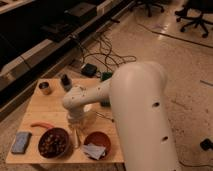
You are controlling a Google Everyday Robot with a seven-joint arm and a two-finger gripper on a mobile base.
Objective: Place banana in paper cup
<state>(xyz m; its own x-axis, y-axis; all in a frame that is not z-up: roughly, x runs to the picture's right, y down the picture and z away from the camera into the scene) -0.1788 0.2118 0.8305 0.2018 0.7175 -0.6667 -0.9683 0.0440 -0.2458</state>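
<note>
1. One gripper [76, 126] is shown pointing down at the end of the white arm [135, 115], over the front half of the wooden surface [47, 107]. Whether it is wide, narrow or closed on anything cannot be told.
2. The banana [78, 139], a slim pale yellow stick, is found directly under the gripper. It is laid on the surface in the gap between two bowls, with its length running toward the front edge. Contact between gripper and banana cannot be made out.
3. The paper cup [89, 107], small and white, is placed just behind the gripper and to its right in the picture. It is close against the arm's wrist, partly covered by it, and apart from the banana.
4. A dark bowl [54, 143] filled with small brownish pieces is set just left of the banana. A red-orange bowl [96, 142] holding a crumpled white piece [95, 150] is set just right of it.
5. An orange-red carrot-like piece [41, 125] is laid behind the dark bowl, and a flat grey-blue pad [21, 142] is laid near the left front corner.
6. A small metallic tin [45, 88] and a dark small jar [65, 81] are stood at the far edge, well apart from the gripper.
7. A black box [90, 69] with tangled cables [107, 52] is seen on the floor [170, 55] beyond the surface, and office chairs [195, 15] are stood at the far right.
</note>
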